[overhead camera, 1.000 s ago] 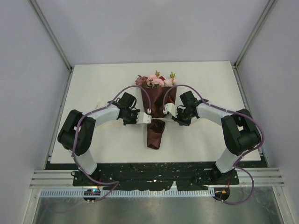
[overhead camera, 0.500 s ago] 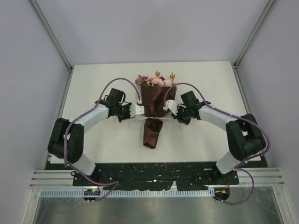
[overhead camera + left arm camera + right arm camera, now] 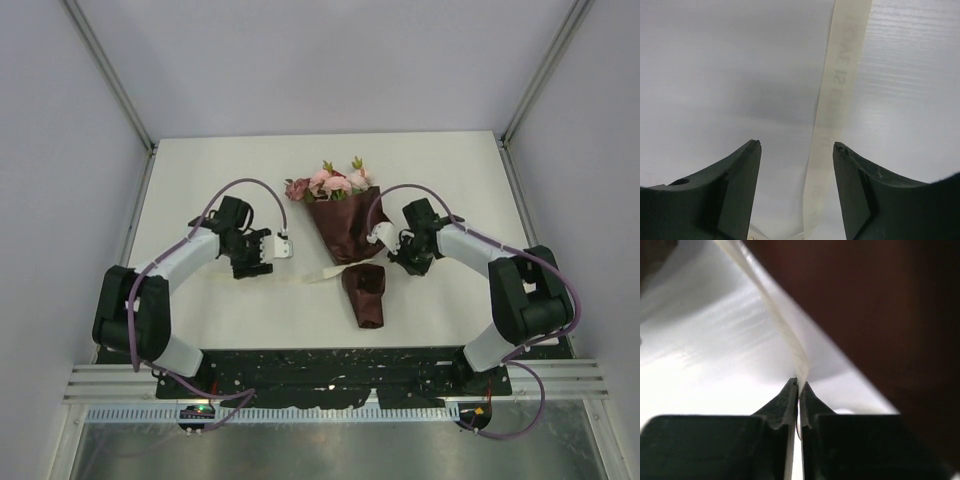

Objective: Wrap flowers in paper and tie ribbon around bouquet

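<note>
The bouquet (image 3: 346, 226) lies mid-table, a dark maroon paper (image 3: 880, 315) cone pinched at its waist, its lower part (image 3: 365, 294) narrowing toward me. The pink flowers (image 3: 330, 183) and green leaves show at its far end. The cream ribbon (image 3: 296, 279) runs left across the table from under the cone. My left gripper (image 3: 252, 266) hovers open over it, and the ribbon (image 3: 840, 90) lies flat between the fingers, touching neither. My right gripper (image 3: 404, 260) is at the cone's right side, shut on the ribbon (image 3: 785, 330), which rises taut from the fingertips.
The white table (image 3: 200, 180) is bounded by a metal frame with posts at the back corners (image 3: 150, 140). Purple cables loop over both arms. The black base plate (image 3: 320, 365) runs along the near edge.
My left gripper has opened, let go of the ribbon and drawn back to the left. The right arm has pulled right, and the bouquet has shifted right and tilted.
</note>
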You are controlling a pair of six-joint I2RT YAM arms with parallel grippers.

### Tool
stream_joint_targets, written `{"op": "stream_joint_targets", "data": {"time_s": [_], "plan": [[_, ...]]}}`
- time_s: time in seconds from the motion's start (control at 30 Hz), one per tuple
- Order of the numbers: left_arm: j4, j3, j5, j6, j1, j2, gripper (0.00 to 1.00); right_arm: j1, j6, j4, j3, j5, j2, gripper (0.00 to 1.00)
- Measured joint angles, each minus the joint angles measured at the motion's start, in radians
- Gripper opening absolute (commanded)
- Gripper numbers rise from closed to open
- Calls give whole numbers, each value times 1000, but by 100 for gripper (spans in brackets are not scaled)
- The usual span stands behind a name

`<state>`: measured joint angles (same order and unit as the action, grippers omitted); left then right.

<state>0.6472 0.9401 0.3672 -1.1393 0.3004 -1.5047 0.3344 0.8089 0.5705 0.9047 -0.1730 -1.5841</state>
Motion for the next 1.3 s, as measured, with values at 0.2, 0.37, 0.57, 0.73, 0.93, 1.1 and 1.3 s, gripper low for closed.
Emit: {"op": "stream_joint_targets", "data": {"time_s": [0.2,0.37,0.57,0.73,0.93,1.1,1.3], "plan": [[14,-26,-58,25,-16,20,70,-3,21,135,25,10,1,89],[34,-35,41,90,-144,128,69,1,17,275,146,-52,30,90],[11,-34,164,281,-325,224,69,114,-85,306,424,-121,47,78],[-61,-34,197,527,-438,254,69,358,-217,235,679,-140,-138,69],[-91,-40,203,738,-533,302,69,553,-275,166,877,-116,-483,69],[-90,-84,203,801,-582,377,69,623,-278,170,893,-81,-616,70],[-84,-163,210,820,-591,455,69,624,-268,159,893,-23,-654,68]]}}
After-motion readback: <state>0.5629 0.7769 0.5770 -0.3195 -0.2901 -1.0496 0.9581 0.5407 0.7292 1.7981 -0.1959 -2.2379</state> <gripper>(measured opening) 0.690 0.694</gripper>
